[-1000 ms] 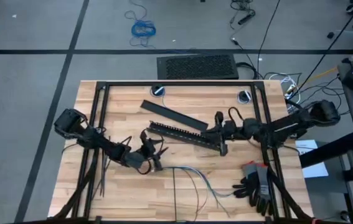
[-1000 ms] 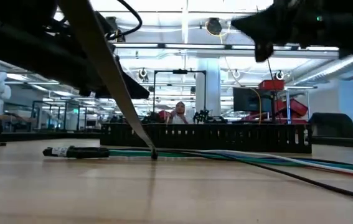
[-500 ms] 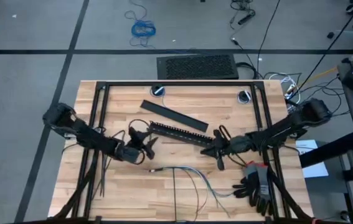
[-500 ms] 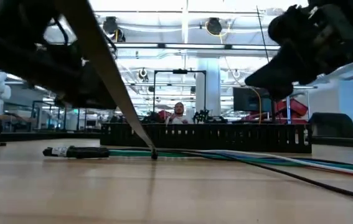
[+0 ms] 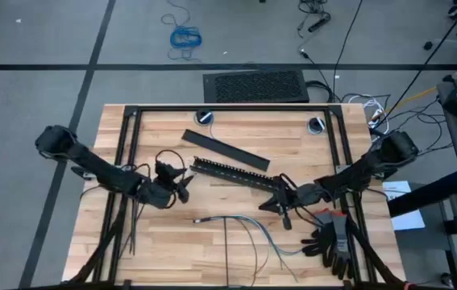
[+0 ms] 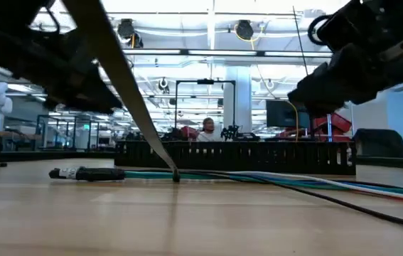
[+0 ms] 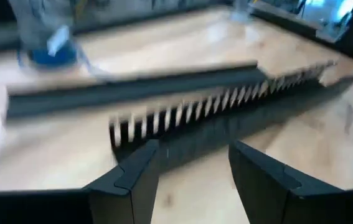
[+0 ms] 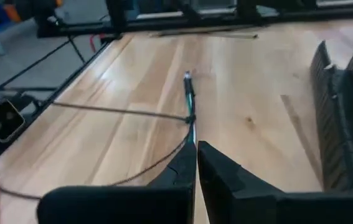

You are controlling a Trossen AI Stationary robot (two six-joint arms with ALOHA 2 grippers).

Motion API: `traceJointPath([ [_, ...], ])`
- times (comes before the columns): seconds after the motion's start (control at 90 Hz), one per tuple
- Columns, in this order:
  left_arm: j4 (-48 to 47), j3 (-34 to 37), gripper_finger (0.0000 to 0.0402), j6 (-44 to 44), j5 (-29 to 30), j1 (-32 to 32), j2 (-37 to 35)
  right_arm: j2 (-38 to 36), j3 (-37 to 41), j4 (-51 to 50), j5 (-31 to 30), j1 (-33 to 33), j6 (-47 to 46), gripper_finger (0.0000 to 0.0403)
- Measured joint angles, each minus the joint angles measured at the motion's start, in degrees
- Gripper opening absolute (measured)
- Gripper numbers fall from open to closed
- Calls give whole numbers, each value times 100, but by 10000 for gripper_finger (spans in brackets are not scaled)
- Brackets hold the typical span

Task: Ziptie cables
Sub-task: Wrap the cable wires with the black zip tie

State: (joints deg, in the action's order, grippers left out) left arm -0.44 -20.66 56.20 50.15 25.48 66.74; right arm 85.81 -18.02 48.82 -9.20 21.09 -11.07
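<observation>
The cables [image 5: 248, 229] are a loose bundle of thin blue, green and pale wires lying flat on the wood near the table's front edge; their bound end [image 8: 188, 87] points toward the left. Thin black zipties [image 5: 131, 229] lie by the left frame rail. My left gripper [image 5: 181, 184] hovers open at the left end of the black slotted bar [image 7: 226, 118], above and beyond the cables' left end. My right gripper [image 8: 195, 165] is shut on nothing, low over the table by the bar's right end, just beyond the cables.
A flat black bar [image 5: 224, 149] lies beyond the slotted bar [image 5: 232, 171]. Dark work gloves [image 5: 333, 238] lie at the front right. A black frame [image 5: 228, 109] borders the table. A long black strip [image 6: 126, 85] slants up from the cables close to the low camera.
My left gripper has drawn back from the cables' left end toward the far left, up to the slotted bar's left end. My right gripper has come away from the slotted bar's right end toward the near edge. The cables and both bars have stayed where they were.
</observation>
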Motion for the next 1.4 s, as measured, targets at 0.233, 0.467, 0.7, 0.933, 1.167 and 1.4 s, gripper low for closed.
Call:
traceJointPath([
  [0.233, -3051, -613, 161, 2559, -609, 248, -231, 34, 0, -293, 189, -108, 256, 8],
  [0.467, -3768, -1098, 130, 3067, -2195, 406, 15, 34, 0, -326, 168, -476, 375, 8],
  [0.7, -4818, -1268, 130, 3939, -3394, 592, 301, 22, 0, -280, 226, -755, 763, 8],
  [0.933, -4252, -1273, 165, 3800, -3474, 590, 675, -23, -2, -27, 1263, -1233, 789, 8],
  [1.167, -4589, -1273, 195, 4528, -4251, 480, 824, -23, -213, -128, 1305, -1617, 776, 8],
  [1.4, -4954, -1273, 184, 4704, -4411, 307, 757, -25, -619, -647, 2015, -1687, 976, 8],
])
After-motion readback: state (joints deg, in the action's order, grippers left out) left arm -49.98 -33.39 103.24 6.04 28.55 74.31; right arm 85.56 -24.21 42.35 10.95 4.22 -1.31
